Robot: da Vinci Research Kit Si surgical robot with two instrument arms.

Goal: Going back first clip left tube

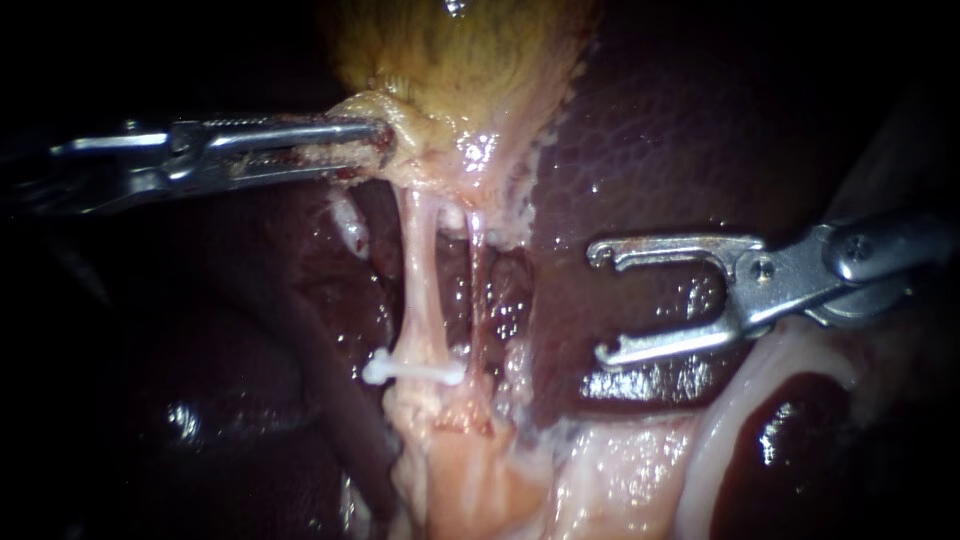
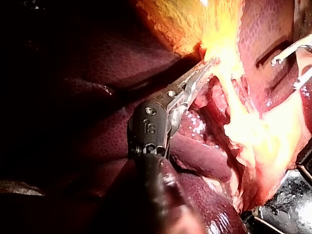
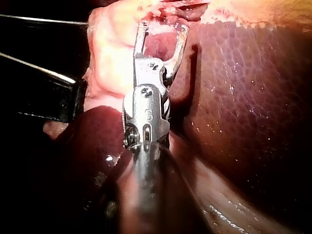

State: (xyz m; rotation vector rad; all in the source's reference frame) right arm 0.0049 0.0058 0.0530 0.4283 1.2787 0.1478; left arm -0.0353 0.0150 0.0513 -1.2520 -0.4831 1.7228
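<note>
While your left instrument (image 1: 383, 140) holds pale tissue at gallbladder (image 1: 470, 50) neck, jaws clamped on it, left tube (image 1: 420, 290) runs taut, straight down endoscope view. White clip (image 1: 412, 370) sits low on left tube, long axis crosswise to it, ends pointing left and right. Thinner right tube (image 1: 476, 290) just beside. Your right instrument (image 1: 600, 303) well apart over liver (image 1: 640, 150), jaws wide, empty, tips pointing toward tubes.
</note>
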